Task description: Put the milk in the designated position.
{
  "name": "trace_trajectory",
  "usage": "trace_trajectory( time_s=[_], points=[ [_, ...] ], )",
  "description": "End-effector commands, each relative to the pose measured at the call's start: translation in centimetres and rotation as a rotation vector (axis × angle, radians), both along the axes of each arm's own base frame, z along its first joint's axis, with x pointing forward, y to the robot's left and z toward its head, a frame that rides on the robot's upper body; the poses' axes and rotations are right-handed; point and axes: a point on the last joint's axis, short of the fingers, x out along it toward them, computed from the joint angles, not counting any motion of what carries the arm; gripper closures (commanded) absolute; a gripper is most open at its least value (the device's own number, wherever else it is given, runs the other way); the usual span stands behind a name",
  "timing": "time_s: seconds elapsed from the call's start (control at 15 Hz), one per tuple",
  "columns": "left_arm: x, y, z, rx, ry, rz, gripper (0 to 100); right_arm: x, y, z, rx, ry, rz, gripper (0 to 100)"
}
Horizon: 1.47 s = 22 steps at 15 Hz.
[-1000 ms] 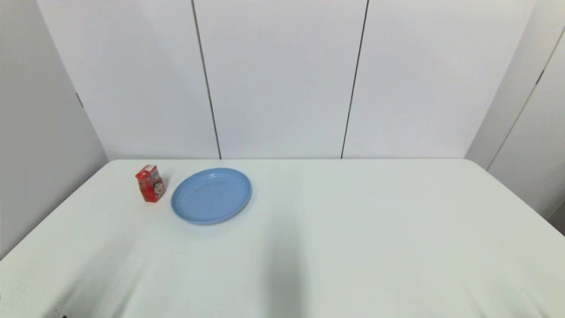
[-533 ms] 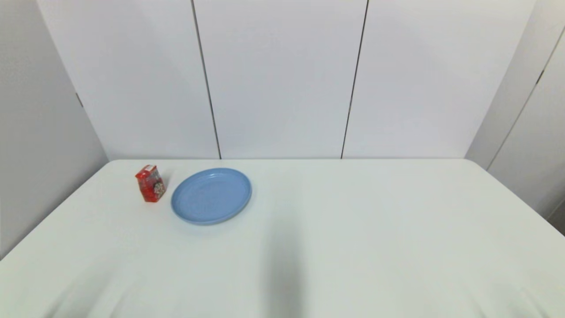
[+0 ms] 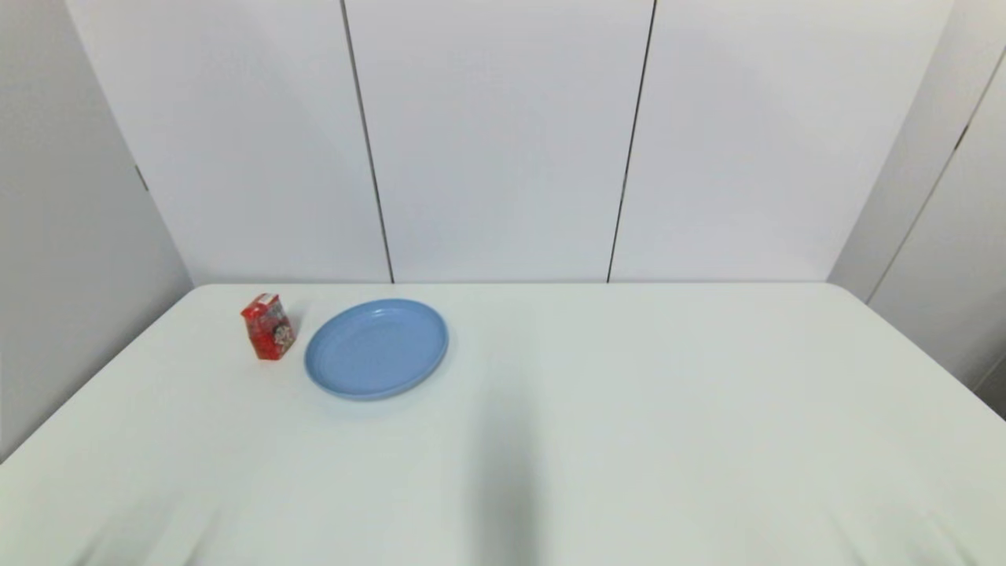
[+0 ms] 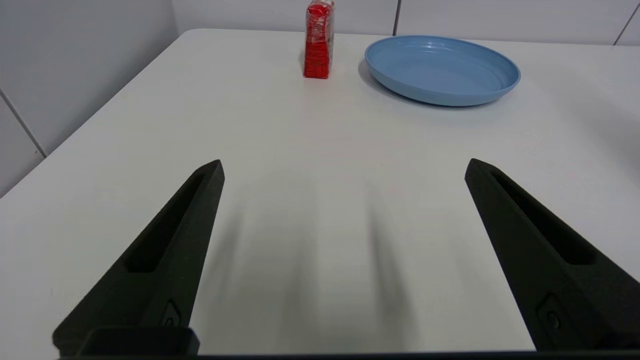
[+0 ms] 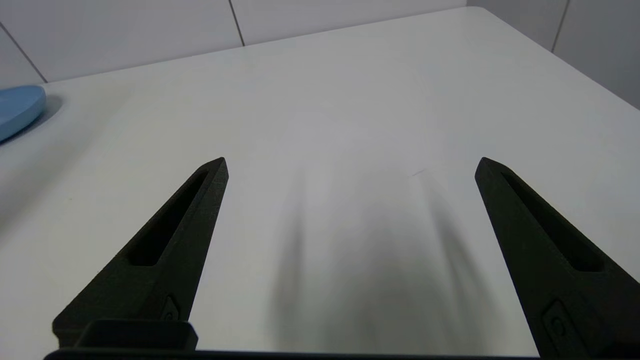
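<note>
The milk (image 3: 267, 326), a small red carton, stands upright near the table's far left, just left of the blue plate; the left wrist view shows the milk (image 4: 318, 39) far ahead of that arm. My left gripper (image 4: 344, 167) hangs open over the near left of the table, nothing between its fingers. Over the near right, my right gripper (image 5: 350, 165) is open too and holds nothing. Neither arm shows in the head view. The designated position is bare white tabletop without any mark, so I cannot tell where it lies.
A round blue plate (image 3: 376, 348) lies right of the milk; its rim (image 5: 20, 107) shows in the right wrist view. The white table (image 3: 629, 409) ends at a wall behind and at a panel on the left.
A dark tip at the head view's lower left corner one second ago has gone out of view. Milk and plate have not moved.
</note>
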Motion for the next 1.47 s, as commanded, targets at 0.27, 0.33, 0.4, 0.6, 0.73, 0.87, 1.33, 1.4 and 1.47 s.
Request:
trace_trajectory(
  time_s=[0.27,0.33,0.4,0.6,0.73,0.87,1.33,1.4,1.47],
  points=[
    [0.01,0.00,0.02,-0.001,0.000,0.000,0,0.01,0.00,0.00,0.002,0.001,-0.001,0],
    [0.01,0.00,0.02,-0.001,0.000,0.000,0,0.01,0.00,0.00,0.000,0.001,-0.001,0],
    [0.01,0.00,0.02,0.001,0.000,0.000,0,0.01,0.00,0.00,0.000,0.001,-0.001,0],
    [0.01,0.00,0.02,-0.001,0.000,0.000,0,0.01,0.00,0.00,0.000,0.001,-0.001,0],
    [0.01,0.00,0.02,-0.001,0.000,0.000,0,0.01,0.00,-0.01,-0.004,0.003,0.001,0],
    [0.01,0.00,0.02,-0.001,0.000,0.000,0,0.01,0.00,-0.03,-0.004,0.005,0.001,0],
    [0.01,0.00,0.02,-0.001,0.000,0.000,0,0.01,-0.01,0.00,-0.001,0.001,-0.004,0],
    [0.01,0.00,0.02,-0.001,0.000,0.000,0,0.01,-0.01,-0.03,-0.003,0.005,-0.005,0],
    [0.01,0.00,0.02,-0.001,0.000,0.000,0,0.01,0.01,-0.01,-0.010,0.003,0.002,0]
  ],
)
